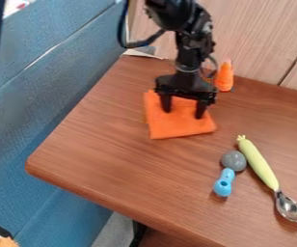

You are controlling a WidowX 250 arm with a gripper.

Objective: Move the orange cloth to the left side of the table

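Nearest the camera on the table top [112, 159], at your lower right, lies a spoon [259, 163] with a pale yellow-green handle and a shiny metal bowl, the bowl pointing toward the table's front.

Locate the task item next: a flat, roughly square orange cloth [177, 129], resting on the far part of the brown wood-grain table. You will see it set in from the table's left edge as viewed.

Above it is the black two-finger gripper [183, 114], pointing down. Its fingers stand well apart — clearly spread — with both tips over the cloth. You have nothing visibly clamped between them; whether the tips touch the fabric, you cannot tell. The black arm [193, 48] enters from the top edge of the view.

Just behind the gripper, to its right in your view, stands an orange tapered object [224, 78], upright and near the wood-panel wall [261, 38]. Forward and right of the cloth, you have a grey rounded object [234, 160] beside the spoon's handle. Directly in front of the grey object is a light-blue piece [223, 183] with a dark round opening — the two are very close together. Left of the table, note the blue textured surface [54, 91].
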